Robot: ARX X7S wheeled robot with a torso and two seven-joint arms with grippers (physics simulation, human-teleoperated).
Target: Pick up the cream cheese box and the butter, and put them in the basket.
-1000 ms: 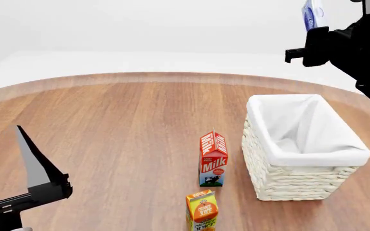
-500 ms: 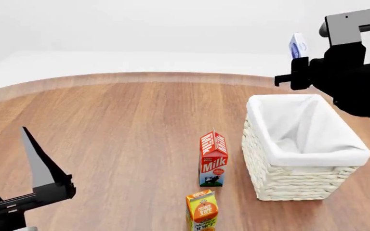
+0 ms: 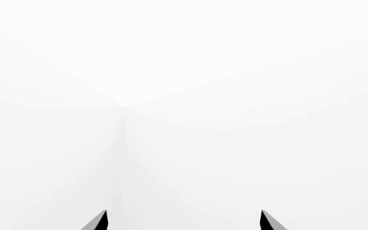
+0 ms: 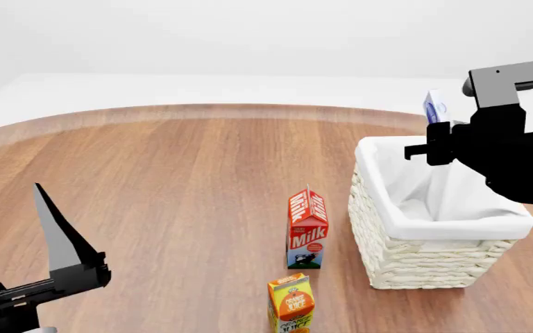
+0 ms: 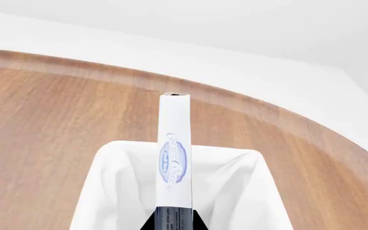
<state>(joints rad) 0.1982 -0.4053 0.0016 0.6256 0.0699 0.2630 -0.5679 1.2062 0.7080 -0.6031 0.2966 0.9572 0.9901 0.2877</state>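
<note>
Right hand [image 4: 436,139] grasping cream cheese box [image 5: 174,158], above basket [image 4: 415,257], left hand [image 3: 182,221] released

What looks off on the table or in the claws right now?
Nothing stands out. The milk carton and juice carton stand upright; the right claw holds the cream cheese box over the basket. Butter isn't visible.

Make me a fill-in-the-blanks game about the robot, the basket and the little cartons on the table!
1. The right gripper is holding the ____ box above the basket.
2. The red carton standing beside the basket says ____ on it.
3. The carton nearest the camera has a picture of an ____ on it.
4. The left gripper is holding ____.

Missing words: cream cheese; Milk; orange; nothing
</note>
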